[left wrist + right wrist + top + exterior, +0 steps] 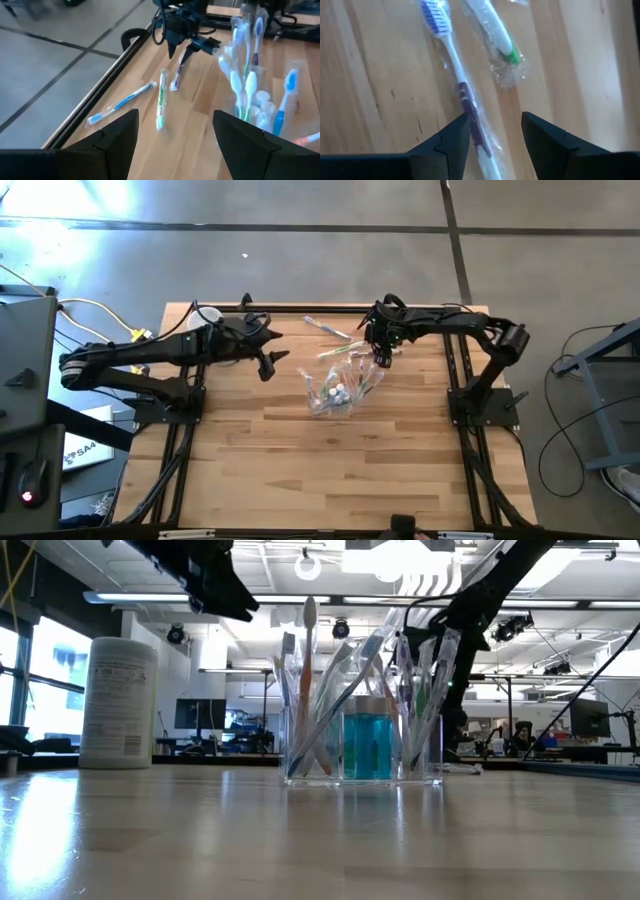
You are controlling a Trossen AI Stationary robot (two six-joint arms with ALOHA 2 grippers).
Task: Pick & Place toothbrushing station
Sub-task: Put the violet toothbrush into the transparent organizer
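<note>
The toothbrushing station is a clear boxy holder standing on its base mid-table. It holds several wrapped toothbrushes upright and a blue bottle. It also shows in the left wrist view. My right gripper is open and low over the table just beyond the station. Its fingers stand on either side of the handle of a wrapped purple toothbrush lying on the wood. I cannot tell whether they touch it. My left gripper is open and empty, raised above the table to the station's left.
A green-tipped wrapped toothbrush lies beside the purple one. A blue one and a green one lie near the table's far edge. A white cylindrical tub stands at the far left corner.
</note>
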